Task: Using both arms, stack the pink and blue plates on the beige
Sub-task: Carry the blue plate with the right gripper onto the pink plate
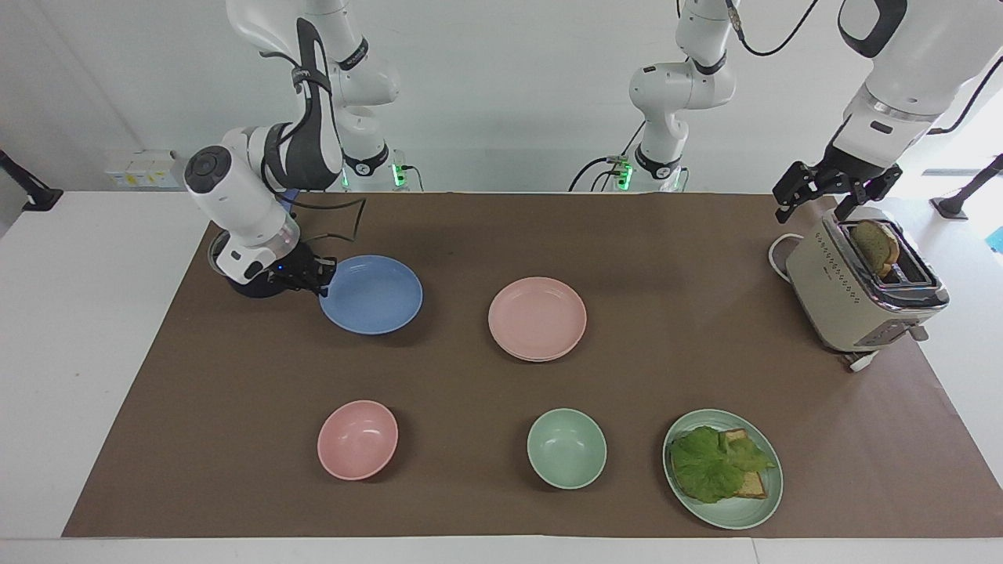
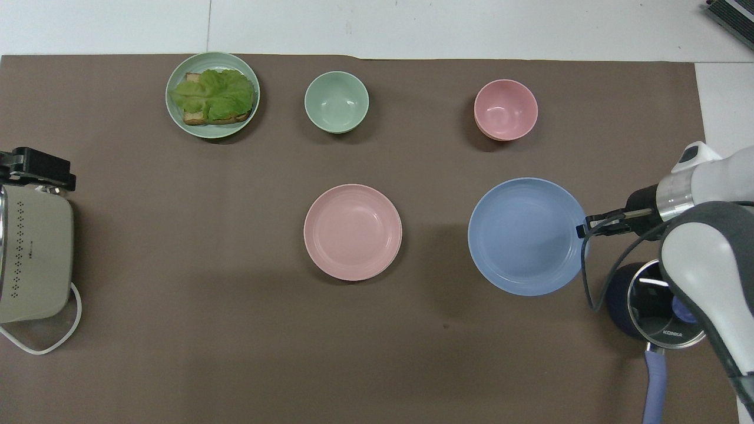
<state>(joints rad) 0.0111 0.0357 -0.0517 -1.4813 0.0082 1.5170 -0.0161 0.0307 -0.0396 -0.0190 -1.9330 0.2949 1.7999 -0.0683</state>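
My right gripper [image 1: 323, 276] is shut on the rim of the blue plate [image 1: 372, 294], at the edge toward the right arm's end of the table. The plate hangs roughly level well above the brown mat, and in the overhead view the blue plate [image 2: 526, 235] casts a shadow beneath it. The pink plate [image 1: 537, 316] lies at the mat's middle. A thin rim of the beige plate [image 1: 541, 359] shows under it; the rest is hidden. My left gripper [image 1: 813, 202] waits open over the toaster, holding nothing.
A cream toaster [image 1: 862, 290] with bread in its slot stands at the left arm's end. Farther from the robots are a pink bowl [image 1: 357, 439], a green bowl [image 1: 566, 448] and a green plate [image 1: 744, 513] of toast and lettuce. A dark saucepan [image 2: 654, 306] sits under the right arm.
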